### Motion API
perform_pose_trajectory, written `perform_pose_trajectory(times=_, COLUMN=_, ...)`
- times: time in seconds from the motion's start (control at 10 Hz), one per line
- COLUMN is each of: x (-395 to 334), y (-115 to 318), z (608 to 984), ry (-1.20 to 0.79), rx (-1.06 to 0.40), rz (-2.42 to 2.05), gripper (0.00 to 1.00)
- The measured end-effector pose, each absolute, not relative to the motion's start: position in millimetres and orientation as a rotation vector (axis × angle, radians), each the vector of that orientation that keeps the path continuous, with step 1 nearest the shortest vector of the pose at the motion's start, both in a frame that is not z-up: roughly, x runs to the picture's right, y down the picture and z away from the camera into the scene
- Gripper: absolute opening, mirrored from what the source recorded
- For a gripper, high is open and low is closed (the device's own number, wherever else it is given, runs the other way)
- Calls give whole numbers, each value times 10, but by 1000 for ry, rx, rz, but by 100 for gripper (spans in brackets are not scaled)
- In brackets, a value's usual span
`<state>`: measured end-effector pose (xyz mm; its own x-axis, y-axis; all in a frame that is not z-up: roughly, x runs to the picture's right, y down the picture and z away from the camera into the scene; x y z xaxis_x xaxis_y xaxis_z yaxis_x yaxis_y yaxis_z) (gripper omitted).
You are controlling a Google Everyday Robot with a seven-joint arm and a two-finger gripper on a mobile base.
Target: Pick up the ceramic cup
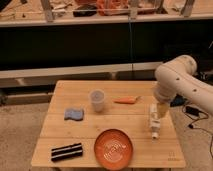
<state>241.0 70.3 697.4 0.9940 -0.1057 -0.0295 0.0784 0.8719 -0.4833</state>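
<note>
The ceramic cup (pixel 97 100) is a small pale handleless cup. It stands upright on the wooden table (pixel 125 130), near the middle of its far half. My white arm (pixel 179 80) reaches in from the right. The gripper (pixel 163 108) hangs below the wrist over the table's right side, high above a white bottle (pixel 154 120). It is well to the right of the cup and holds nothing that I can see.
An orange carrot-like item (pixel 127 100) lies between the cup and the gripper. A blue sponge (pixel 74 114) lies left of the cup. An orange plate (pixel 114 148) and a black striped object (pixel 67 151) sit near the front edge. A dark shelf unit (pixel 100 45) stands behind the table.
</note>
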Motion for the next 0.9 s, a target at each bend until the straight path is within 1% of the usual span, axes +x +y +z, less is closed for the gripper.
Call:
perform_pose_trajectory(times=0.4, x=2236, y=502, z=7032, ry=72, rx=-452, rz=-206, gripper=80)
perform_pose_trajectory(times=0.7, x=1826, y=311, z=7128, ry=70, rx=-415, rz=-303, gripper=80)
perform_pose_trajectory(times=0.9, x=1746, y=207, z=7171, ry=72, rx=-396, rz=-351, gripper=80)
